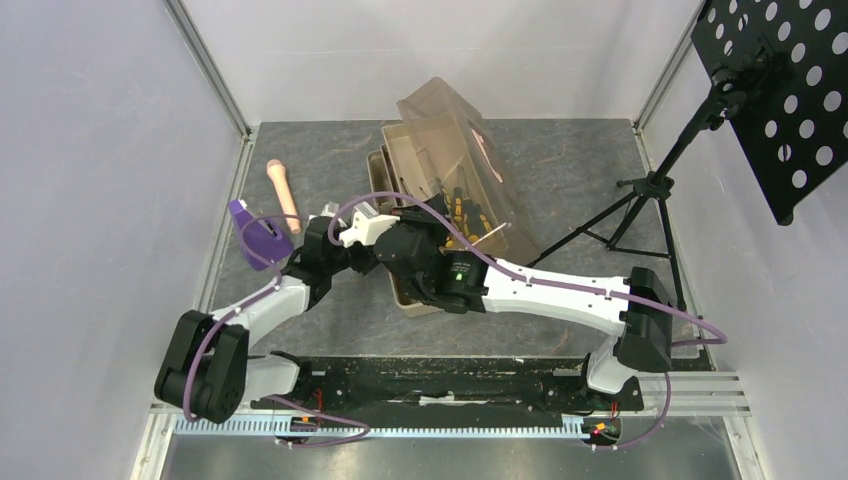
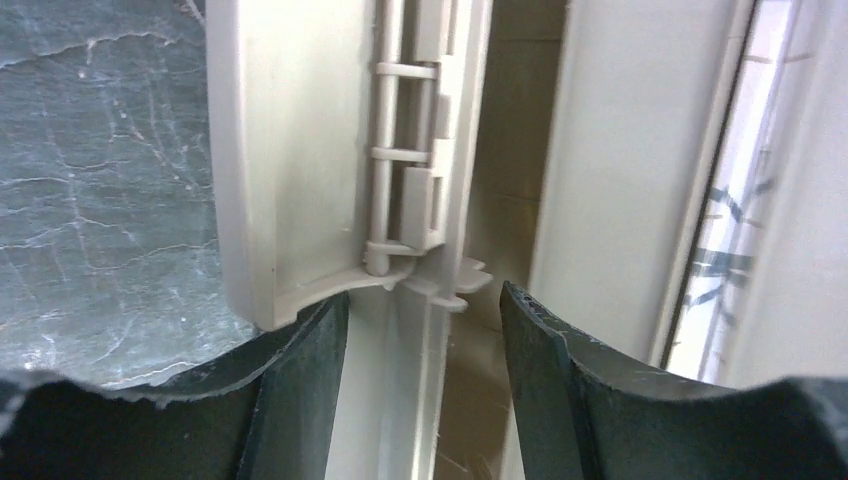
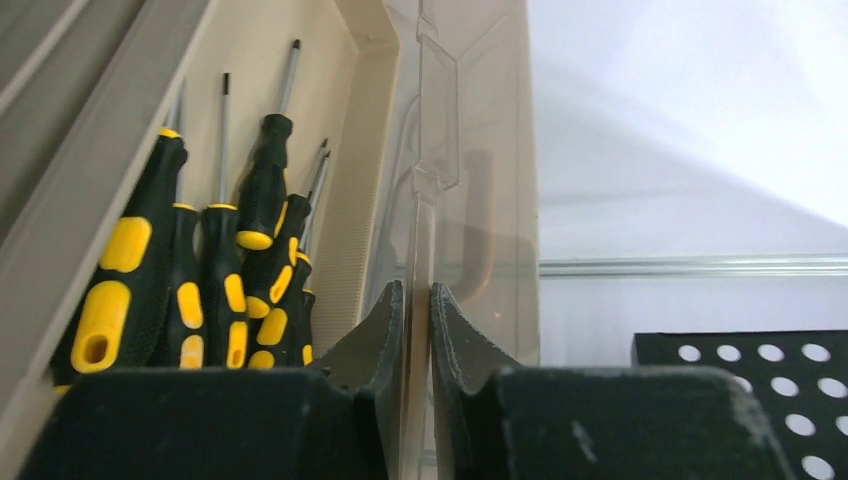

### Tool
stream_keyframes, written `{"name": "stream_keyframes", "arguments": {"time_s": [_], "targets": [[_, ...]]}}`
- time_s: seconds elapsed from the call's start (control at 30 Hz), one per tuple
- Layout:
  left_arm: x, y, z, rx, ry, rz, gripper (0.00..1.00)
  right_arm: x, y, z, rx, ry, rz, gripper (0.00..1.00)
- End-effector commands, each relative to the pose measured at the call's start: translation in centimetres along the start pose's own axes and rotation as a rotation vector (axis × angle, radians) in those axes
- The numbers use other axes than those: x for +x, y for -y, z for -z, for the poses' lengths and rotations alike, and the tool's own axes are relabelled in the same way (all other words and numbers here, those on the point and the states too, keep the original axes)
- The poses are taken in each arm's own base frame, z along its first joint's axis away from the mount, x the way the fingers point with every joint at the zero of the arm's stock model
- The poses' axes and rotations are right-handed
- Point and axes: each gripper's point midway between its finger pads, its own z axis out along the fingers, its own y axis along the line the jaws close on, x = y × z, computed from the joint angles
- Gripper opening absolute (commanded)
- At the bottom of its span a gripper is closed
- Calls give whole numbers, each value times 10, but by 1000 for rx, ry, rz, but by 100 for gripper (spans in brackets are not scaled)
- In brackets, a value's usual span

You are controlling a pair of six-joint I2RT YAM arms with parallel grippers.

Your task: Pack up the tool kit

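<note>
The tan translucent toolbox (image 1: 450, 150) stands open at the table's back middle, its trays folded out. Yellow-and-black screwdrivers (image 1: 468, 210) lie in one tray and also show in the right wrist view (image 3: 200, 270). My right gripper (image 3: 418, 300) is shut on a thin translucent wall of the toolbox (image 3: 440, 130); from above it (image 1: 440, 238) sits at the box's near side. My left gripper (image 2: 420, 330) is open, its fingers (image 2: 300, 390) on either side of a hinged tray edge (image 2: 390, 200); from above it (image 1: 385, 215) is at the box's left side. The knife and hammer are out of view.
A beige rounded-end rod (image 1: 283, 192) and a purple block (image 1: 255, 232) lie on the table left of the toolbox. A black tripod stand (image 1: 650, 200) with a perforated plate (image 1: 780, 90) stands at the right. White walls enclose the table.
</note>
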Motion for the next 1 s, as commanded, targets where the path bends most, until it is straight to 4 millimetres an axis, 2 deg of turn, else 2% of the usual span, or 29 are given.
{"name": "stream_keyframes", "arguments": {"time_s": [0.0, 0.13, 0.33, 0.4, 0.57, 0.77, 0.87, 0.97], "targets": [[-19, 43, 13, 93, 95, -68, 63, -42, -1, 21, -90, 201, -136, 13], [-17, 41, 12, 86, 90, -68, 63, -54, -20, 23, -184, 242, -181, 19], [-12, 35, 11, 73, 85, -64, 63, -72, -38, 32, -315, 322, -281, 33], [-12, 35, 13, 71, 89, -62, 63, -78, -39, 36, -354, 351, -320, 41], [-20, 27, 26, 16, 145, -76, 63, -93, -34, 49, -437, 430, -417, 49], [-44, 4, 64, -179, 281, -152, 65, -81, -13, 38, -474, 435, -570, 55], [-55, 3, 86, -221, 330, -196, 66, -68, 1, 28, -502, 435, -668, 57], [-62, 6, 98, -217, 331, -204, 66, -52, 8, 12, -536, 421, -762, 60]]}}
